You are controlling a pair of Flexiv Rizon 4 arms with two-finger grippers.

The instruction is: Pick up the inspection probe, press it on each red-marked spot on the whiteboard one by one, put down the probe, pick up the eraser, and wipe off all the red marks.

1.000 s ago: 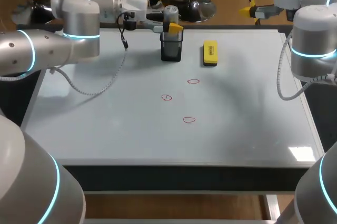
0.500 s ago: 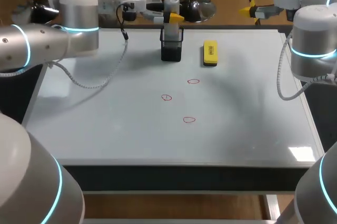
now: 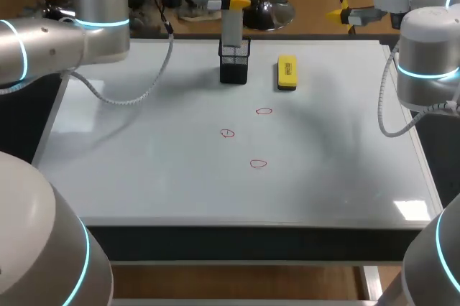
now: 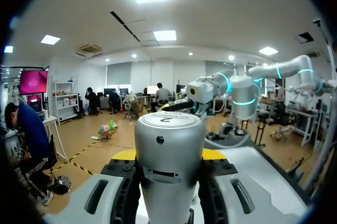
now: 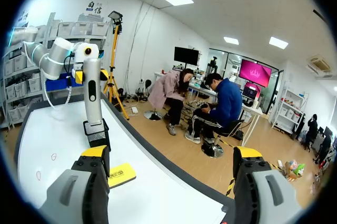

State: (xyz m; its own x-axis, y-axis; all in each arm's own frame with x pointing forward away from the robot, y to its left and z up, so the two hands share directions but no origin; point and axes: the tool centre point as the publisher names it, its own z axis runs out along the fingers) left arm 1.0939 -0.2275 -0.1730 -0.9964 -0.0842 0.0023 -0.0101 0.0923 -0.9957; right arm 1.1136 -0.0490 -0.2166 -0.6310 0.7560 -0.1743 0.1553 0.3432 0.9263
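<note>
Grey and smooth-sided, the inspection probe (image 3: 231, 19) stands upright at the far edge of the whiteboard (image 3: 144, 169), its lower end at the mouth of the black mesh holder (image 3: 233, 70). Whether the tip is free of the rim I cannot tell. The left gripper (image 3: 234, 2) is clamped across its upper part; in the left wrist view the black pads (image 4: 124, 184) press its barrel from both sides just under the flat cap.

It looks like a rigid tube, light enough for one arm, but the round, slick shell could twist or slide when pushed down on the board. A high grip gives the tip leverage against the fingers, so I would want the press kept straight and gentle.

Beside the holder lies the yellow eraser (image 3: 286, 74), and nearer the middle sit the three red marks (image 3: 264, 111), well apart from the probe. The right gripper (image 5: 171, 153) hangs in the air near the table's far right corner, fingers spread wide around nothing.
</note>
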